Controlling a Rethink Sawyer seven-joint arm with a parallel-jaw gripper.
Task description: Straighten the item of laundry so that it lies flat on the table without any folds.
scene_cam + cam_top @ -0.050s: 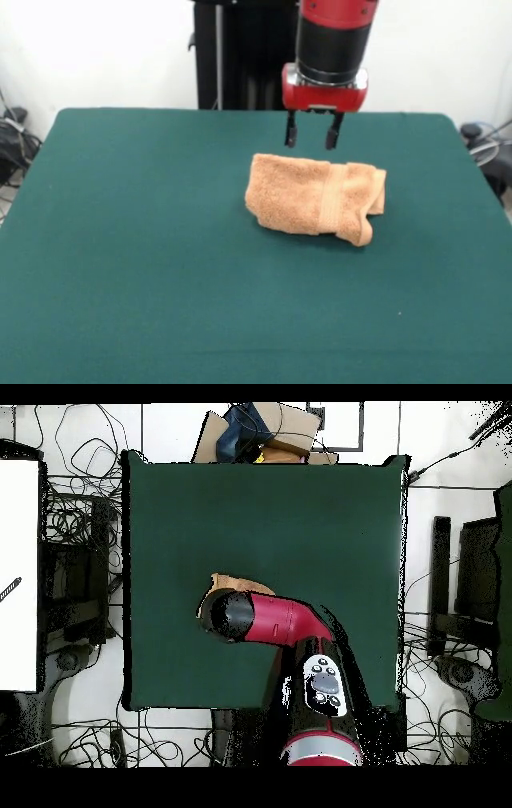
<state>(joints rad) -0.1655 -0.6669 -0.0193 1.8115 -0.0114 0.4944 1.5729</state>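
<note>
The item of laundry [316,198] is a light orange-tan terry towel lying folded over in a bunched oblong on the dark green table [144,264], a little right of centre. A woven band runs across its right part, and its right end is rolled under. My gripper [313,133] hangs just above the towel's far edge, open, with its two black fingers apart and nothing between them. In the overhead view the red arm covers most of the towel [228,581], so only a tan strip shows past the arm's end, and the gripper itself is hidden.
The arm [290,624] reaches in over the table's edge in the overhead view. Cables [75,524] and black equipment [455,584] lie on the floor round the table. A cardboard box [265,434] with odds and ends sits beyond the table's edge opposite the robot.
</note>
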